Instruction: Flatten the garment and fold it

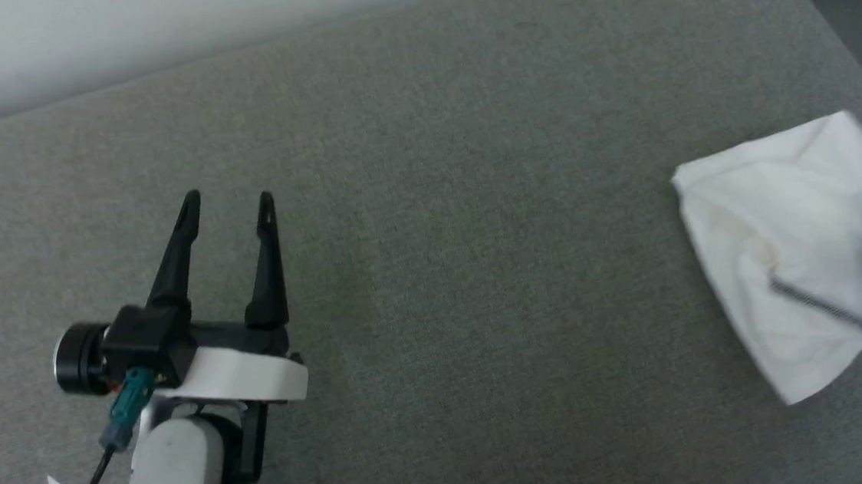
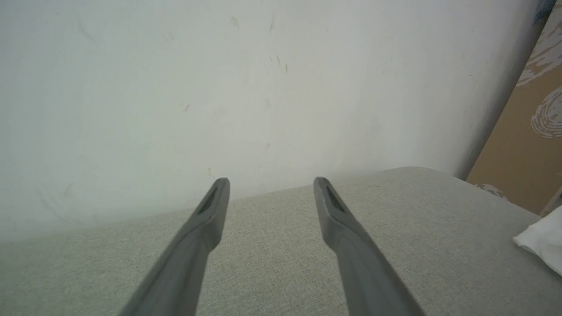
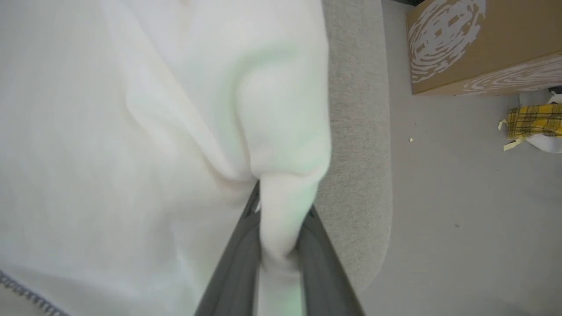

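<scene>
The garment (image 1: 785, 245) is a white shirt lying bunched at the right edge of the grey table (image 1: 476, 231), with a dark zigzag seam showing on it. In the right wrist view my right gripper (image 3: 281, 210) is shut on a bunched fold of the garment (image 3: 131, 131), and the cloth hangs between its fingers (image 3: 237, 259). My left gripper (image 1: 226, 200) hovers open over the left part of the table with nothing between its fingers (image 2: 206, 219). A white corner of the garment (image 2: 544, 239) peeks in at the right of the left wrist view.
A white wall (image 2: 219, 87) runs along the table's far edge. Beyond the table's rounded right end is grey floor (image 3: 461, 197) with a brown printed cardboard box (image 3: 478, 44) and a yellow plaid cloth (image 3: 533, 120).
</scene>
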